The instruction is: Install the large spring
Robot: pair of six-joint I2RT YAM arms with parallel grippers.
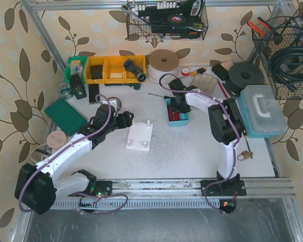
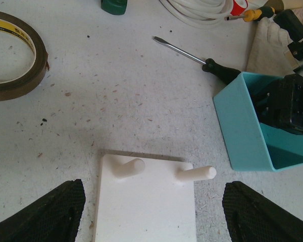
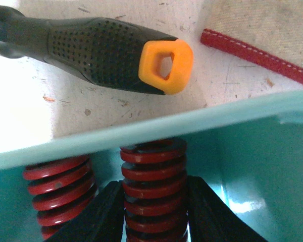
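Observation:
The large spring [image 3: 154, 171], a red coil, lies on its side inside the teal bin [image 3: 141, 128]. My right gripper [image 3: 154, 204] is part open around it, with a black finger on each side. A second red spring [image 3: 58, 189] lies just left of it in the same bin. In the top view the right gripper [image 1: 179, 106] reaches down into that bin [image 1: 187, 118]. The white peg plate [image 2: 146, 212] lies flat with four pegs [image 2: 196, 174] pointing up. My left gripper [image 2: 151, 214] hovers open near the plate's back left corner, holding nothing.
A black screwdriver with an orange cap [image 3: 106, 48] lies just beyond the bin. A roll of brown tape [image 2: 12, 55] sits to the left of the plate. A clear blue toolbox [image 1: 262, 111] stands right of the right arm, and yellow bins [image 1: 113, 68] line the back.

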